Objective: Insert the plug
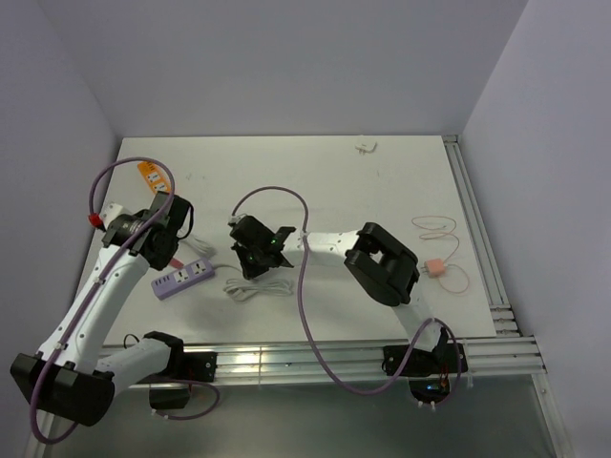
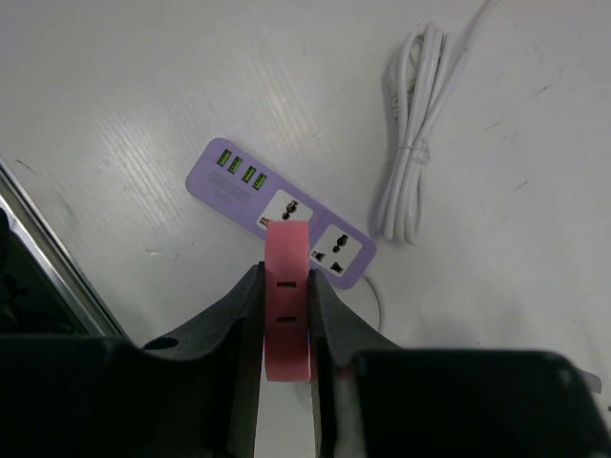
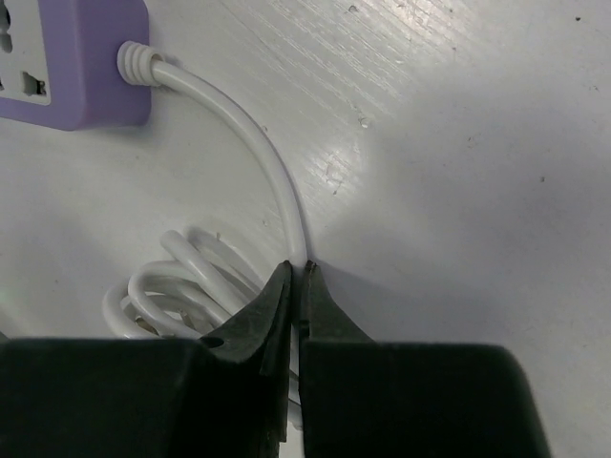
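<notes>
A small salmon-pink block with a thin pale-pink cord (image 1: 437,227) lies on the table at the right, clear of both grippers. My left gripper (image 2: 286,272) (image 1: 175,250) is shut on the plug, a flat salmon-red piece (image 2: 286,315) with two slots. It hangs over the near end of the lilac power strip (image 2: 282,205) (image 1: 182,277). My right gripper (image 3: 297,270) (image 1: 250,270) is shut, its tips pinching the strip's white cord (image 3: 267,162), which runs between them.
The white cord's coiled bundle (image 1: 256,288) (image 2: 412,143) lies right of the lilac strip. An orange power strip (image 1: 151,176) sits at the back left, and a small white item (image 1: 368,147) at the far edge. Metal rails (image 1: 477,229) line the table's right and front edges.
</notes>
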`<state>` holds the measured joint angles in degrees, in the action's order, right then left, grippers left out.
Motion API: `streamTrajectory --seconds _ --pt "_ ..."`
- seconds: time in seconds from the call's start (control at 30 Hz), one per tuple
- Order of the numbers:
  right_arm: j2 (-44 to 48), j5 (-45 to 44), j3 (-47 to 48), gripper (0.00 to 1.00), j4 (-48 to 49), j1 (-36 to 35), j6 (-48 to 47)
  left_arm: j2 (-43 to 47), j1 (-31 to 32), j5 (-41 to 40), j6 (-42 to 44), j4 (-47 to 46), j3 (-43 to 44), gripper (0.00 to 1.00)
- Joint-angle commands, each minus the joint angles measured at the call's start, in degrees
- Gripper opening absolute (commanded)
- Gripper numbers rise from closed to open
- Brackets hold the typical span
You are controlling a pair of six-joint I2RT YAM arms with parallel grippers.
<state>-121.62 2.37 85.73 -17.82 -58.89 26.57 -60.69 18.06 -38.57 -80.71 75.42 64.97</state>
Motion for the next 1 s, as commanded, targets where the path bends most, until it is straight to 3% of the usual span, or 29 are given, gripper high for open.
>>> streamTrajectory --seconds 0.0,0.17,0.27,0.3,0.47,0.7,0.97 --pt "2.79 0.68 -3.2 0.03 1.73 0.27 0.86 -1.1 -0.22 2.79 3.06 -5.88 -1.16 0.0" --pt "6.92 6.59 -5.92 0.4 6.13 0.36 -2.13 -2.5 -0.22 1.39 3.64 -5.9 -2.22 0.0" --pt "9.12 7.73 -3.66 0.52 4.56 0.71 -2.84 -3.38 -0.22 0.6 -4.6 0.24 -1.34 0.0" --pt "9.56 7.91 -3.04 0.54 4.03 0.8 -2.75 -3.56 -0.22 0.86 -10.9 3.13 -0.99 0.0" --pt "15.61 8.0 -1.71 0.56 2.1 1.94 -1.25 -2.33 -0.31 3.23 -13.17 1.32 -2.83 0.0" --pt "27.12 4.75 -5.57 0.56 -1.07 4.83 -1.16 -5.32 -0.57 0.16 -17.28 3.24 -5.63 0.0" --pt "35.14 3.96 -14.28 0.55 -0.37 7.39 -1.61 -11.12 -6.45 -1.42 -16.42 3.24 -5.12 0.0"
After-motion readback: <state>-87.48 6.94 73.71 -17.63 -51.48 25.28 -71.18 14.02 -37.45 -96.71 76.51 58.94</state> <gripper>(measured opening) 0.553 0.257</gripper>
